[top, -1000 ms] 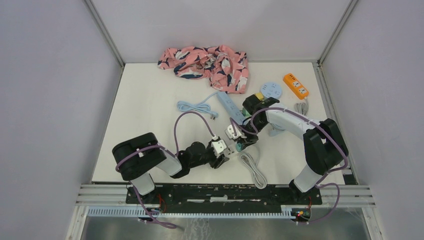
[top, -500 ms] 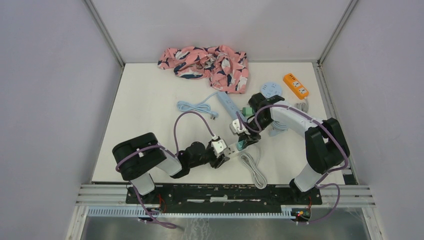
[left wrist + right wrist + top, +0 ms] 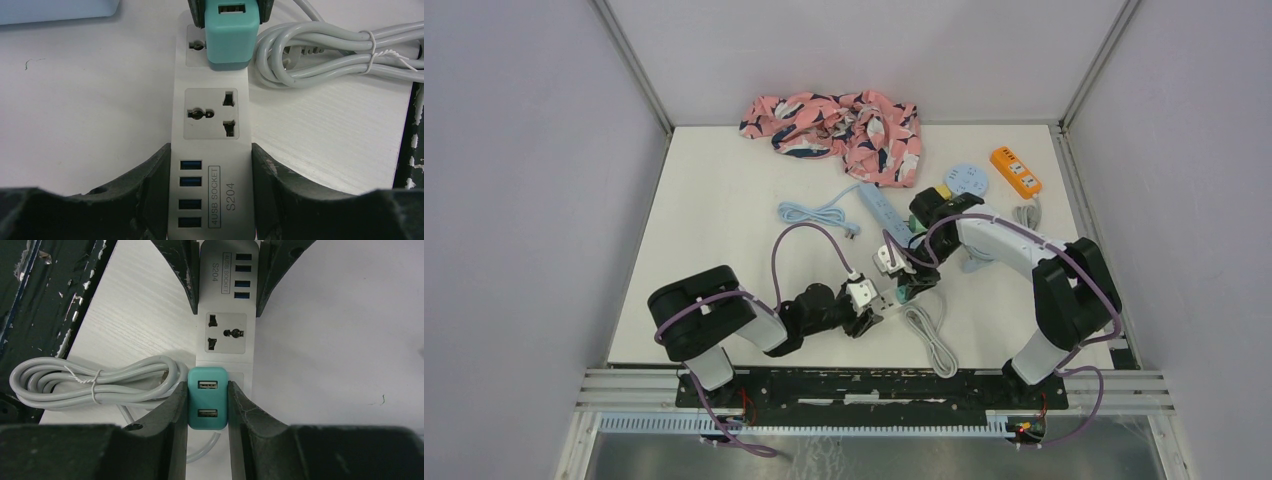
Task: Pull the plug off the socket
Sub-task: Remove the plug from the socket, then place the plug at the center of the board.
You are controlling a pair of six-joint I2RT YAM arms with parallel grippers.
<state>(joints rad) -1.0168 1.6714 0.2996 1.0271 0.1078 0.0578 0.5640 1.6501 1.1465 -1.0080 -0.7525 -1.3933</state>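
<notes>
The right claw (image 3: pixel 208 405) is clamped narrow on the teal plug (image 3: pixel 228 37), one finger flat against each side. The plug sits between those fingers in the end socket of the white power strip (image 3: pixel 226 333) and looks fully seated, so the pull is not yet done. Opposite, the left claw (image 3: pixel 210 175) is closed across the strip's other end, by the USB ports, holding it on the surface (image 3: pixel 90 100).

If the left claw slips on the smooth plastic, the whole strip would likely rise with the plug. A pull off the straight line could cock the pins and jam them. The right fingers could slide off the slick sides. The tied grey cord (image 3: pixel 95 385), just beside the right claw, might snag.
</notes>
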